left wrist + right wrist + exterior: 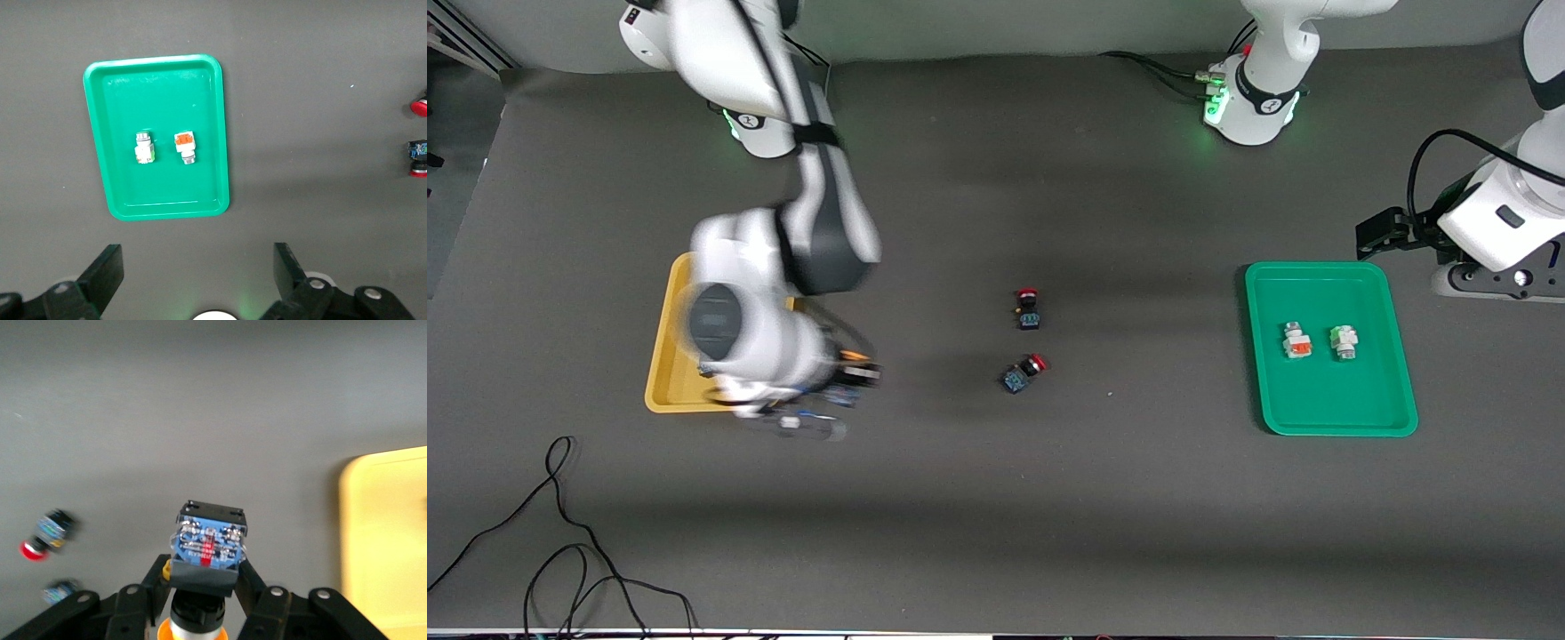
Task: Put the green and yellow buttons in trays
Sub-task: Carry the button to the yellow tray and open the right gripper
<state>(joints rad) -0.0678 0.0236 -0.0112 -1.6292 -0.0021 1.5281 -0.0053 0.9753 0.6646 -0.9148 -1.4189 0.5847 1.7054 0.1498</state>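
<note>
Since this little thing is the whole job, here's how it sits. My right tool (202,581) is clamped on a yellow-capped button (210,543), fingers on two flat faces of its black body. The round cap faces my wrist and the blue terminal end points away. It hangs over the bare desk (996,533), just beside the yellow tray (660,391), not yet over it.

I'd guess it's light, hard plastic, stiff enough to take a firm pinch. Those flat faces are the place to hold, because the smooth round cap would probably squirt out. It's top-heavy on that cap, so it may tip or roll once I let go.

The green tray (1316,428), toward my left arm's end, already holds the orange-marked white button (1296,341) and the green-tinted white button (1344,341) side by side. My left tool (197,267) waits wide open and empty over the desk beside that tray.

Two red-capped switches (1029,308) lie mid-desk, not mine to move. I can't see the other yellow-capped one; my arm covers much of the yellow tray.
</note>
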